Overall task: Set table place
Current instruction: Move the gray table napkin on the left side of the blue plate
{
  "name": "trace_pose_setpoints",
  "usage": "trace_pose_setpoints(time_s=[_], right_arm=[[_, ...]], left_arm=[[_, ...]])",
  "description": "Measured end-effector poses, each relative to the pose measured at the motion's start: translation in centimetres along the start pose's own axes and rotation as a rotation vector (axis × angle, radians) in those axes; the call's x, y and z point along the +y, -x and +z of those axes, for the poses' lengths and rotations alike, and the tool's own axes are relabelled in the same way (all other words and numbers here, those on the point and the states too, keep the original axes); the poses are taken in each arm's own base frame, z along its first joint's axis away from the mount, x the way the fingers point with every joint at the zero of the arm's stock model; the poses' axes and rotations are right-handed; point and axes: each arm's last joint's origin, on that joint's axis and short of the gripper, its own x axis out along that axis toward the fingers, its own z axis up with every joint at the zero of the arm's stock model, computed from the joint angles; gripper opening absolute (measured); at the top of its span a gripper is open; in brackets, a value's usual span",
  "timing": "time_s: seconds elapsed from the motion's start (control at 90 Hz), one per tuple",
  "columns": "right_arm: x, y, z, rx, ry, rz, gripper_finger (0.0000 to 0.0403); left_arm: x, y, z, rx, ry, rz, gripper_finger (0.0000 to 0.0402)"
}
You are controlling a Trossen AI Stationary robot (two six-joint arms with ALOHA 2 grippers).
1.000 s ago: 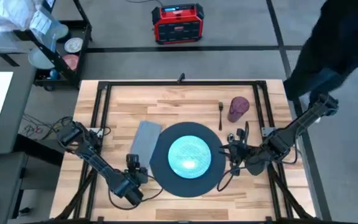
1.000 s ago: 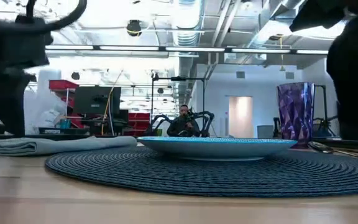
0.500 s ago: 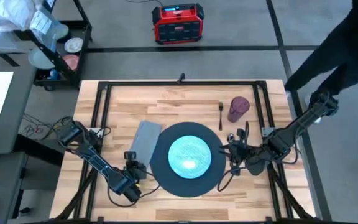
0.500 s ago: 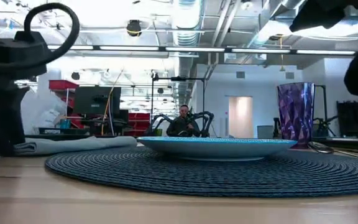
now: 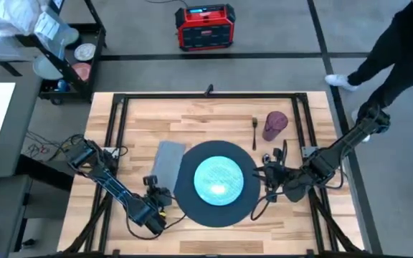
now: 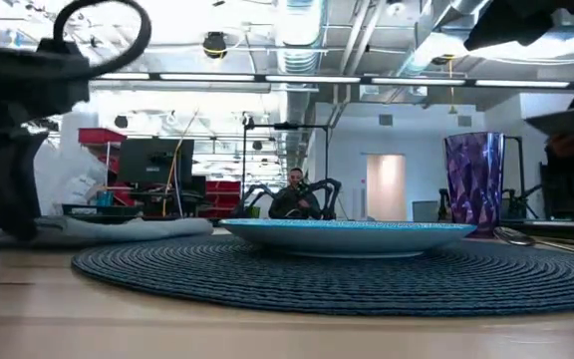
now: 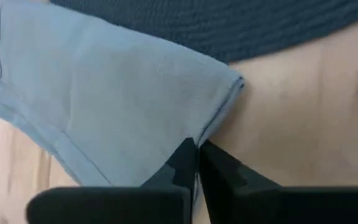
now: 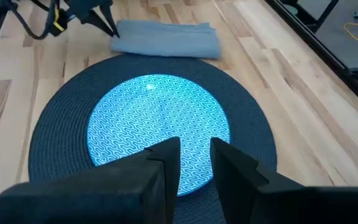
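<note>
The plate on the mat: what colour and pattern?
Teal plate with a fine white wavy pattern, clearest in the right wrist view.

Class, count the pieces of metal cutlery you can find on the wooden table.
2: a fork lies beyond the mat, just left of the purple cup, and a spoon by the right gripper. Others may be hidden near the right gripper.

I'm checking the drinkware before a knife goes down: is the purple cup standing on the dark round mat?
No: in the high view the purple cup stands on the bare table, apart from the mat, next to the fork.
</note>
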Motion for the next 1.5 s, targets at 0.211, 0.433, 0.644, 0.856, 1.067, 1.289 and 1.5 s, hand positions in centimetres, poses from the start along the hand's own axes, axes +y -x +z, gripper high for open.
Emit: trace_pose_setpoints(time_s=[0.211, 0.433, 0.644, 0.856, 1.067, 1.289, 1.5], right_arm=[[0.0, 0.0, 0.0, 0.000, 0.002, 0.000, 0.0076], [0.0, 0.0, 0.0, 0.000, 0.008, 0.000, 0.0076], [0.0, 0.0, 0.0, 0.001, 0.008, 0.001, 0.0076], [0.0, 0.0, 0.0, 0.002, 0.009, 0.003, 0.0076], [0.0, 0.0, 0.0, 0.002, 0.010, 0.003, 0.0076], [0.0, 0.0, 0.0, 0.002, 0.010, 0.003, 0.0076], [0.0, 0.0, 0.0, 0.002, 0.009, 0.003, 0.0076]], left_arm=[[-0.4, 1.1, 1.2, -0.030, 0.097, -0.043, 0.0000], [-1.2, 1.9, 2.4, -0.084, 0.191, -0.129, 0.0000], [-1.6, 2.0, 2.6, -0.084, 0.218, -0.183, 0.0000], [-1.7, 2.0, 2.6, -0.069, 0.220, -0.199, 0.0000], [-1.9, 2.0, 2.6, -0.056, 0.217, -0.229, 0.0000], [-1.9, 2.0, 2.5, -0.030, 0.206, -0.240, 0.0001], [-2.0, 2.0, 2.5, -0.031, 0.192, -0.243, 0.0042]])
